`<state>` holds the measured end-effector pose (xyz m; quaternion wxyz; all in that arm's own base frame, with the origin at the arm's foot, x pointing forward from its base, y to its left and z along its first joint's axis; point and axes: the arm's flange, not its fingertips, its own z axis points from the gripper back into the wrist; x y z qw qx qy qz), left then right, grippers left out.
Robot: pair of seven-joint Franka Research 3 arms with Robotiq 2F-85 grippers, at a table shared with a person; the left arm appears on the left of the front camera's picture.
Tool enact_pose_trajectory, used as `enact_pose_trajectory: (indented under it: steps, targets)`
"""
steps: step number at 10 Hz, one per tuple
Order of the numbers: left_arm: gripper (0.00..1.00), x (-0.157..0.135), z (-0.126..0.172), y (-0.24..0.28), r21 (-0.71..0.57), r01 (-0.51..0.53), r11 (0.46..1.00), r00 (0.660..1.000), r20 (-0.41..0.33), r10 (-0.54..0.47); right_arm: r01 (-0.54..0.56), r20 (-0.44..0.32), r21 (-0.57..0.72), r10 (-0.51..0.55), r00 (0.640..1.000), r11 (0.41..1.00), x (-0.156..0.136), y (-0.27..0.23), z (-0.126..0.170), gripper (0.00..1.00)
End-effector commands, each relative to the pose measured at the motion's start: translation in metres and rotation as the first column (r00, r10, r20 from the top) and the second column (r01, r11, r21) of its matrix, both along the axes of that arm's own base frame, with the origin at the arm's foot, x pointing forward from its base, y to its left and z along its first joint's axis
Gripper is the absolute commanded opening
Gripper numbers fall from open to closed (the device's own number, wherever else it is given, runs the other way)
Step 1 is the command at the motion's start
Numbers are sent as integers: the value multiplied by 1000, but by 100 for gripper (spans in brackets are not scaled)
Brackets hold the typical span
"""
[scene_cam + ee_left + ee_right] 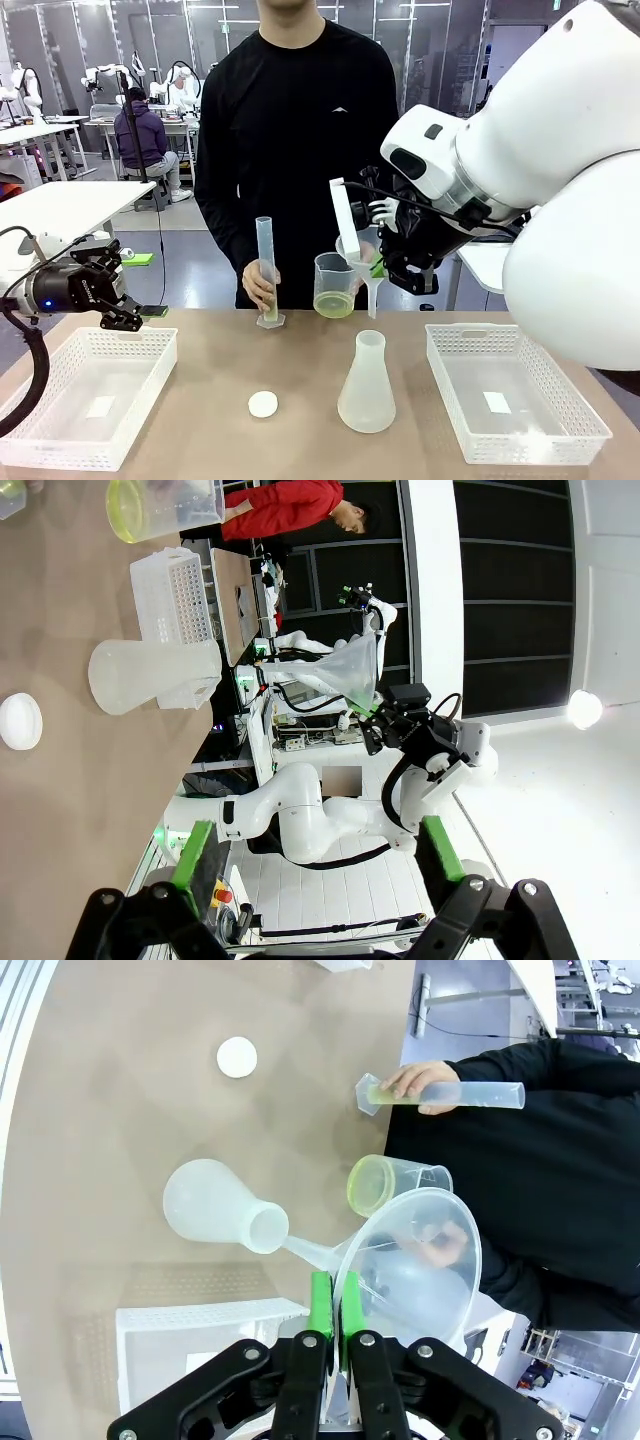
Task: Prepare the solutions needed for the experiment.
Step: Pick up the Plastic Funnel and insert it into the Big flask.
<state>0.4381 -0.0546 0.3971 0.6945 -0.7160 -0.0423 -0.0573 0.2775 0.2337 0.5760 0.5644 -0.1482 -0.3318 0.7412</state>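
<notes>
Two hands on the rig: state of each?

— Left hand [140,313] stands wide and empty above the far edge of the left basket [60,420]. Right hand [333,1305] is pinched narrow on the rim of the clear funnel [410,1260].

Where are the solutions [333,303]?

— Pale yellow-green, mostly in the beaker [330,268] just beyond the funnel. A little more lies at the base of the graduated cylinder [265,250] the person grips.

Risks from here?

— The funnel stem hangs above the conical flask [367,385], not inside its neck. In my judgement a pour begun now could miss the mouth and wet the surface [200,350]. Holding by a thin rim could also let the funnel tip under the stream.
</notes>
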Motion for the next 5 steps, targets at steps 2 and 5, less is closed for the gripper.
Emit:
enact_pose_trajectory:
  steps: [2, 5]
  targets:
    - [100, -1, 1, 0, -3, 2, 1000, 1000, 10, -2, 8, -22, 14, -7, 1000, 1000, 10, 0, -18, 4]
    - [100, -1, 1, 0, -3, 2, 1000, 1000, 10, -2, 25, -32, 32, -24, 999, 999, 20, 1, -32, 4]
